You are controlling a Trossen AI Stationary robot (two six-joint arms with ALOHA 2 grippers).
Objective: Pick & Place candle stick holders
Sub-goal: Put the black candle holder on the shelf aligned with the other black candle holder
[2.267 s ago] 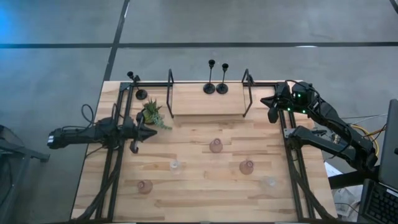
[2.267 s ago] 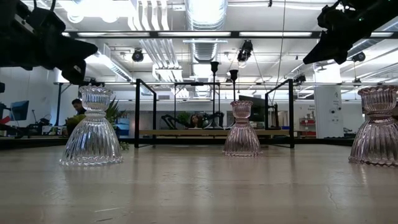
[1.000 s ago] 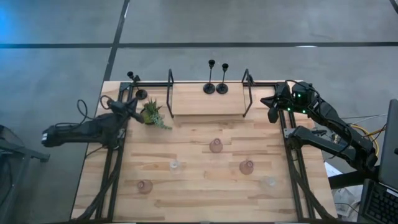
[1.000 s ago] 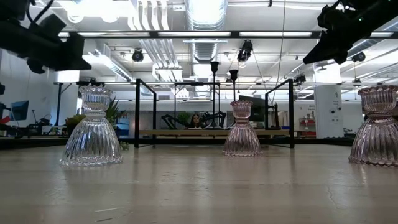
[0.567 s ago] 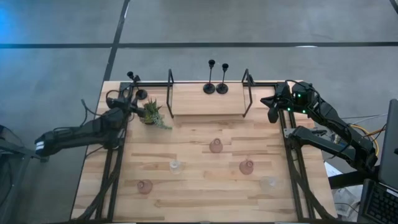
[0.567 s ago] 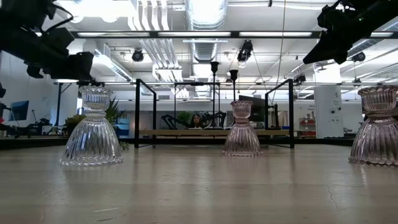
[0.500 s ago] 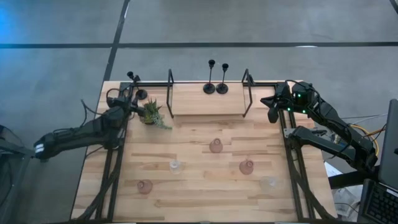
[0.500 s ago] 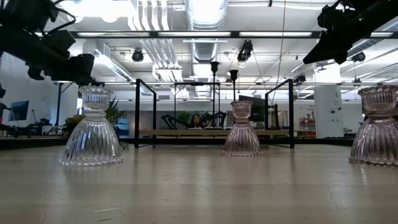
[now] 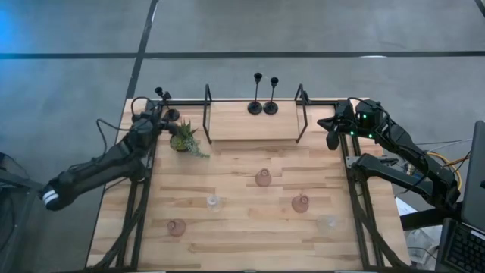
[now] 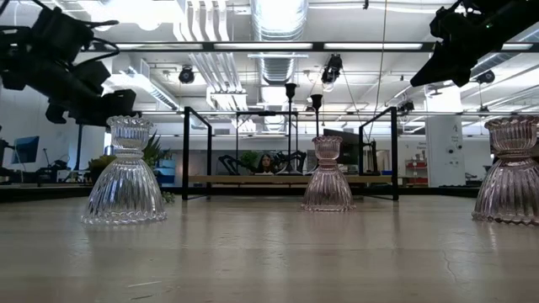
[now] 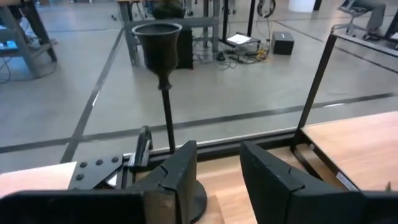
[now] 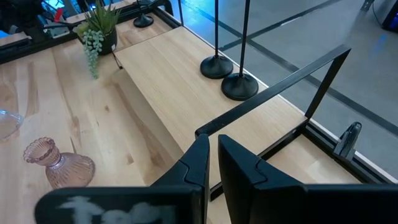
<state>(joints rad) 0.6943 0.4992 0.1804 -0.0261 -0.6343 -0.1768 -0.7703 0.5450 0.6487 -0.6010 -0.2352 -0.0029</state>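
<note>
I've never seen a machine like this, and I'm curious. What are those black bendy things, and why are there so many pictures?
They are two robot arms at a wooden table. One camera looks down from above, one sits low on the table, and each arm carries a camera on its wrist.

The left claw is open, with nothing in it. It is at the table's far left corner, near a tall black candle holder that stands there on its own. The right claw is shut and empty, waiting by the far right corner.

Two more black holders stand on a raised shelf. Small pink glass holders, clear ones, and a little green plant sit on the table.
</note>
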